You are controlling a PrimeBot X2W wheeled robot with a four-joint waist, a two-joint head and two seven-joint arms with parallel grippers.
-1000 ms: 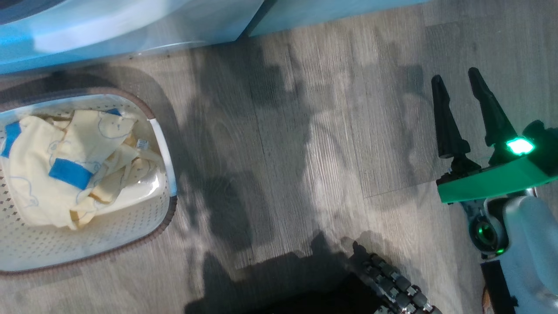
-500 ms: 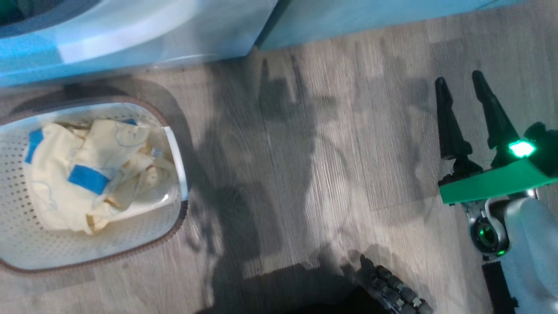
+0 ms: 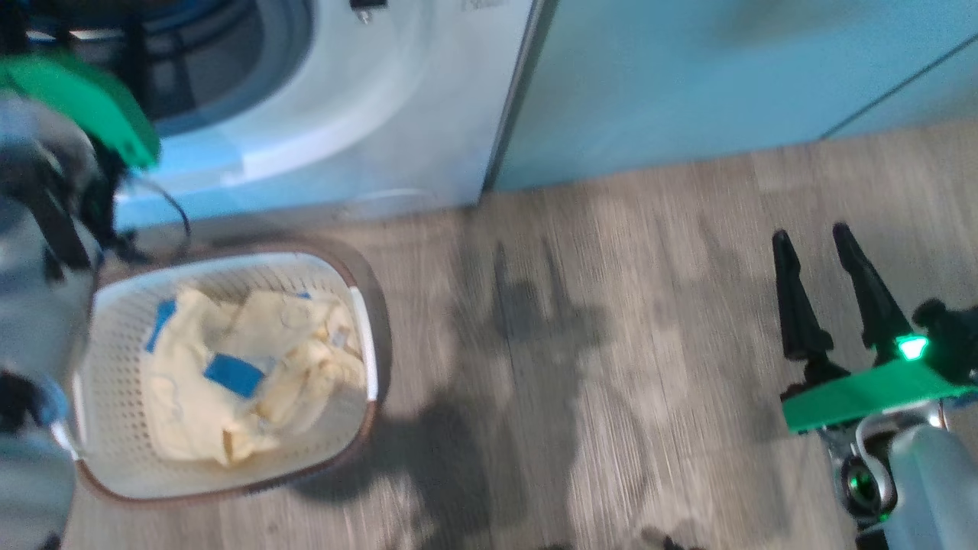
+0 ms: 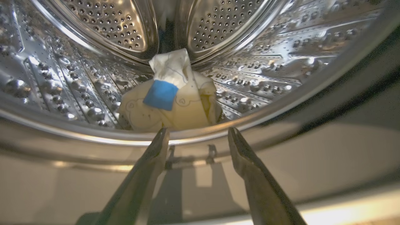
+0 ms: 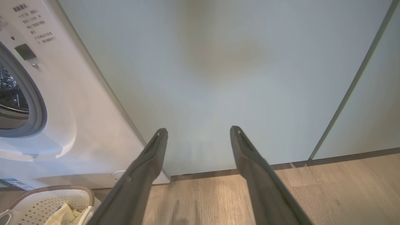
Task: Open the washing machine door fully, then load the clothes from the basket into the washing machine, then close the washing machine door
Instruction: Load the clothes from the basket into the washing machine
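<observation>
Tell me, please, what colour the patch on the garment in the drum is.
Bright blue patch on a yellow garment; clearest in left wrist view.

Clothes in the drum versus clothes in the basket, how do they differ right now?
The drum clothes sit bunched into a peak on the steel drum, with one blue patch showing. The basket clothes lie spread flatter in the cream basket, with at least two blue patches showing. Both are pale yellow with blue trim.

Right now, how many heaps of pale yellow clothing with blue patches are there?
2. One heap lies inside the perforated steel drum; the other heap sits in the cream perforated plastic basket on the wooden floor. Garments underneath may be hidden.
</observation>
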